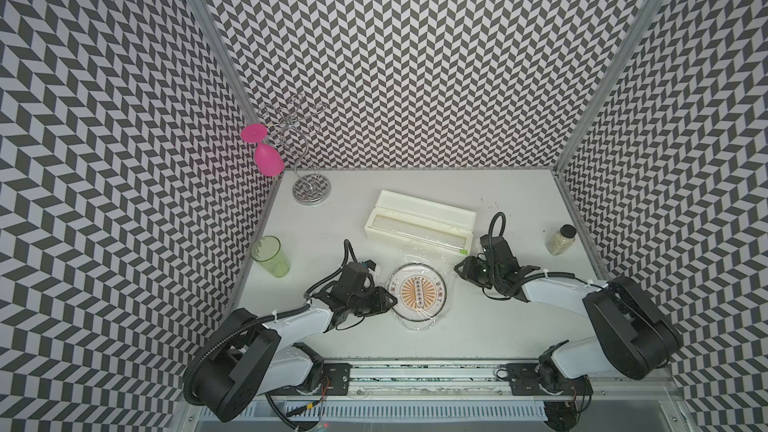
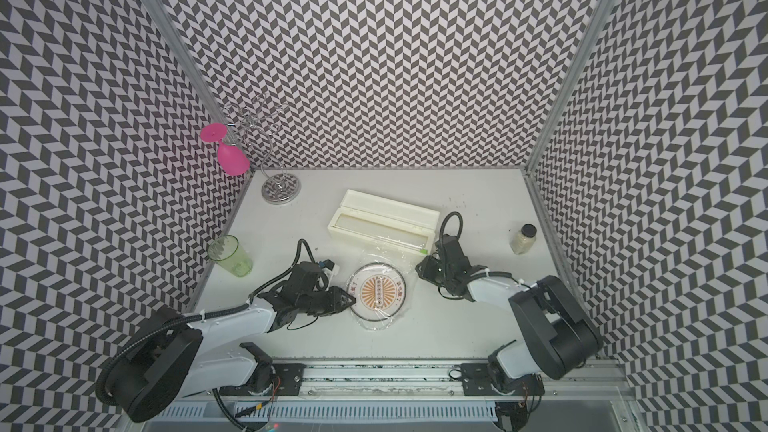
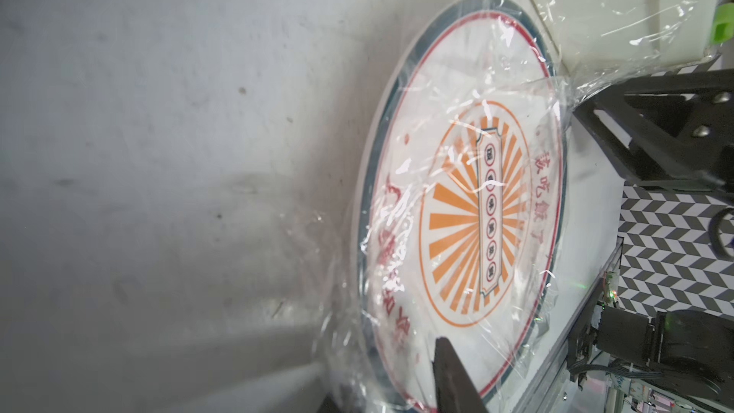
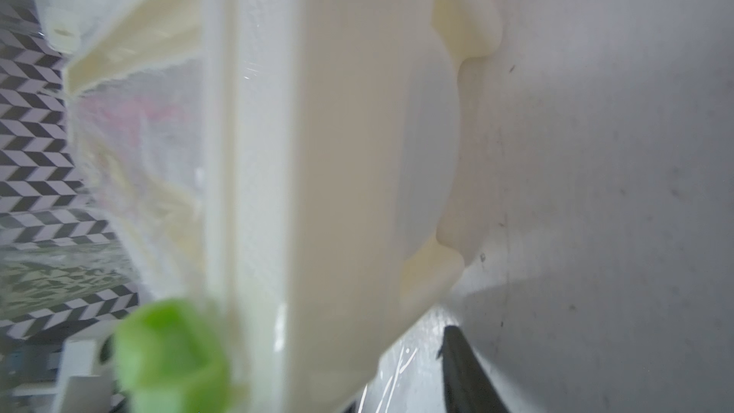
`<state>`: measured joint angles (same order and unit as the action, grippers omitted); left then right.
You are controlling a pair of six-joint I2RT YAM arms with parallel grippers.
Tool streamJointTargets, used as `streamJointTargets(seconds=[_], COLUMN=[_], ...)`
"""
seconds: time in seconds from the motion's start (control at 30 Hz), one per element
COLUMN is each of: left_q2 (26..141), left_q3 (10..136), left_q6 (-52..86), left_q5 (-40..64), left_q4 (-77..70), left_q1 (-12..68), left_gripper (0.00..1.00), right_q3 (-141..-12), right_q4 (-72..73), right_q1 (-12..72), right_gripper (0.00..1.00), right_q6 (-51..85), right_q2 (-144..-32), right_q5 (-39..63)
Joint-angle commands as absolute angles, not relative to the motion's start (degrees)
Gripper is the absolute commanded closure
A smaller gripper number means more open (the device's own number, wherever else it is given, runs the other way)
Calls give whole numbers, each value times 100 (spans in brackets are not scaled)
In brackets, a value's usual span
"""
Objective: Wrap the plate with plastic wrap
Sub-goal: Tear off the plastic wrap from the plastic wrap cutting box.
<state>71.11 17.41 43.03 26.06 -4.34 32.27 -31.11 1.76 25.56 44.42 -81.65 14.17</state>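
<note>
1. Plate position: the plate [image 1: 419,293] lies flat on the table [image 1: 478,334], between both arms and just in front of the dispenser box [image 1: 419,220]. I judge this placement lets a sheet drawn from the box land on it directly.

2. Film: the plastic wrap [image 3: 329,284] lies crinkled over the plate's face and overhangs the rim on the left arm's side. Toward the box it reaches the front edge, and I cannot tell whether it is cut free.

3. The left gripper [image 1: 390,300] sits low at the plate's rim, where the loose overhang lies. I judge it is placed to tuck that edge under. Only one finger [image 3: 452,379] shows clearly in its wrist view, but the claw is part open, not pinching.

4. The right gripper [image 1: 458,266] sits at the box end beside the green tab [image 1: 462,251]. Film drapes up to its tip in the left wrist view, probably for tension. Its claw is part open
</note>
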Motion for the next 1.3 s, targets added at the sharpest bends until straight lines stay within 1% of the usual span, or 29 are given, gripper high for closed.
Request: streamJointTargets(seconds=[0.0, 0.1, 0.2, 0.3, 0.43, 0.63, 0.83, 0.87, 0.93, 0.97, 1.03, 1.13, 1.17, 1.2, 1.27], left_q2=[7131, 7230, 7274, 7278, 7255, 7313, 7347, 7360, 7381, 7396, 7441, 7517, 7532, 7553, 7546], left_q3=[1661, 1659, 1661, 1670, 1670, 1683, 1719, 1718, 1729, 1729, 1745, 1764, 1782, 1784, 1787], left_q6=[4298, 4291, 4280, 4271, 4263, 4245, 4210, 4210, 4210, 4210, 4201, 4201, 4192, 4184, 4166], left_q5=[2487, 2501, 2514, 2514, 2513, 2522, 2523, 2527, 2539, 2535, 2546, 2564, 2569, 2588, 2594], left_q4=[-281, -340, -352, -352, -334, -369, -369, -369, -393, -412, -430, -485, -483, -483, -458], left_q1=[3257, 3260, 3261, 3259, 3260, 3256, 3259, 3260, 3261, 3260, 3261, 3255, 3257, 3261, 3260], left_gripper=[70, 70, 71, 71, 71, 71, 71, 71, 71, 71, 72, 71, 71, 71, 72], right_q3=[-3266, -3338, -3423, -3510, -3771, -3934, -4356, -4368, -4339, -4281, -4142, -3987, -3970, -3985, -4182], right_q4=[-364, -417, -202, 91, 156, 212, 22, 19, 18, 36, 36, 36, 60, 44, -160], right_q1=[2356, 2276, 2276, 2293, 2441, 2505, 2511, 2509, 2520, 2535, 2623, 2750, 2743, 2719, 2702], right_gripper=[56, 51, 49, 50, 55, 71, 79, 82, 93, 97, 100, 99, 97, 93, 77], right_q6=[4217, 4304, 4422, 4583, 4601, 4760, 4540, 4521, 4521, 4537, 4570, 4598, 4608, 4575, 4404], right_q2=[-7662, -7392, -7493, -7800, -8085, -8469, -8877, -8906, -8983, -9035, -9171, -9379, -9386, -9347, -9205], right_q5=[1564, 1634, 1775, 1695, 1307, 648, 292, 266, 279, 318, 327, 247, 267, 295, 400])
